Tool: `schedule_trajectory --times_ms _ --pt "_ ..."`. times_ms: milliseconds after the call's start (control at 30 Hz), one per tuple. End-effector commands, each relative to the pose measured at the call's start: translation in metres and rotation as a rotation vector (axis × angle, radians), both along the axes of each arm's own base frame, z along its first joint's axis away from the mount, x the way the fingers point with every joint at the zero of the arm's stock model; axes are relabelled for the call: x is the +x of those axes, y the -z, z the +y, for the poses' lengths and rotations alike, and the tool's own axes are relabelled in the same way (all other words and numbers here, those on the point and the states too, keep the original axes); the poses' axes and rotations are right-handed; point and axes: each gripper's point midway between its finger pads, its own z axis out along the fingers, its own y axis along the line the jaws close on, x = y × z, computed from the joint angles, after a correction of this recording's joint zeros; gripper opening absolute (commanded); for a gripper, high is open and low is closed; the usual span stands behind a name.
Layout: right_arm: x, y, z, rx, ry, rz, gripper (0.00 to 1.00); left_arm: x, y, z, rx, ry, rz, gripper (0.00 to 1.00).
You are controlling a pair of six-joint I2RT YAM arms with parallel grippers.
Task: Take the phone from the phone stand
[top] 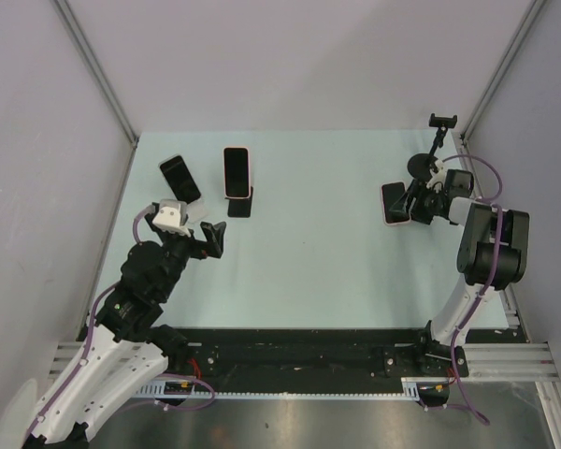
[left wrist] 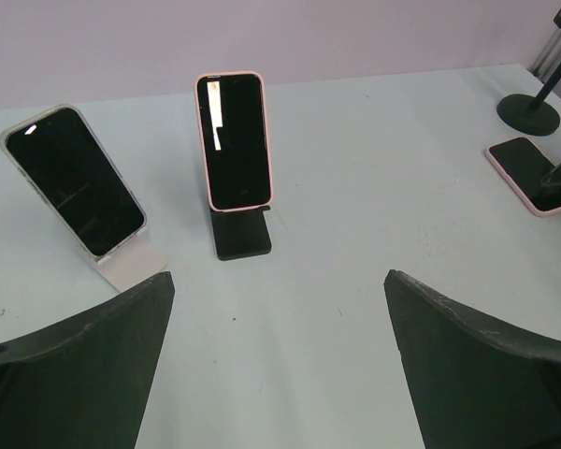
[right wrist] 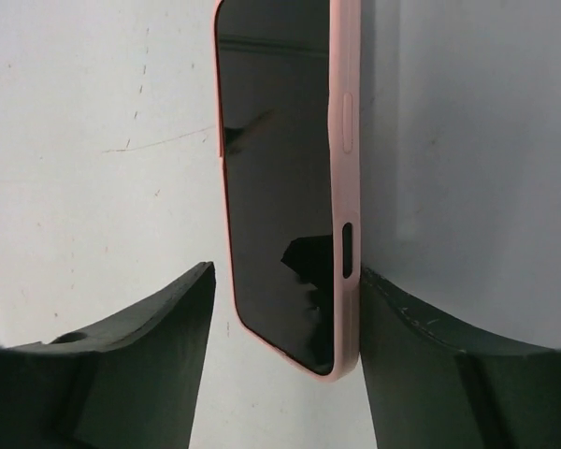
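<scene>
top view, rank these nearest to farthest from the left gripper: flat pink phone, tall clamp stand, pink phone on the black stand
1. pink phone on the black stand: on the left side, just ahead of the left gripper.
2. flat pink phone: lying across on the right side.
3. tall clamp stand: far right corner, just beyond that flat phone.

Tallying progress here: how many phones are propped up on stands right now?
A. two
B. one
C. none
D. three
A: the pink-cased phone on the black flat stand and the clear-cased phone on the white stand are propped up, while the second pink-cased phone lies flat on the pale table.
</scene>
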Motion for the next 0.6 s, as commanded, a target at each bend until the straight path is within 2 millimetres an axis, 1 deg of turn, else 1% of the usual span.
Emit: schedule_trajectory --times_ms 0,200,267,367,400,467,500,533,567 --pt "0.002 0.003 -0.024 -0.120 0.048 0.012 0.70 0.001 -0.009 -0.001 0.002 0.014 -0.043 1.00" --pt "-0.001 0.003 -0.029 -0.186 0.065 0.027 0.83 0.000 -0.009 -0.002 0.000 0.017 -0.044 1.00" --pt "-0.002 0.003 -0.031 -0.218 0.071 0.032 0.86 0.000 -0.010 -0.002 0.001 0.017 -0.046 1.00" --pt "-0.004 0.004 -0.030 -0.263 0.066 0.041 0.89 0.000 -0.010 -0.001 0.000 0.017 -0.047 1.00" --pt "-0.005 0.004 -0.025 -0.275 0.057 0.044 0.91 0.000 -0.010 -0.002 0.001 0.017 -0.046 1.00" --pt "-0.004 0.000 -0.027 -0.326 0.062 0.038 0.95 0.000 -0.011 -0.001 -0.003 0.016 -0.049 1.00" --pt "-0.005 -0.001 -0.020 -0.343 0.047 0.038 0.97 0.000 -0.011 -0.001 -0.003 0.016 -0.049 1.00" --pt "-0.004 -0.009 -0.019 -0.360 0.048 0.021 0.97 -0.001 -0.011 -0.001 -0.004 0.016 -0.050 1.00" --pt "-0.004 -0.013 -0.020 -0.387 0.056 0.016 0.99 0.000 -0.011 -0.001 -0.003 0.016 -0.051 1.00"
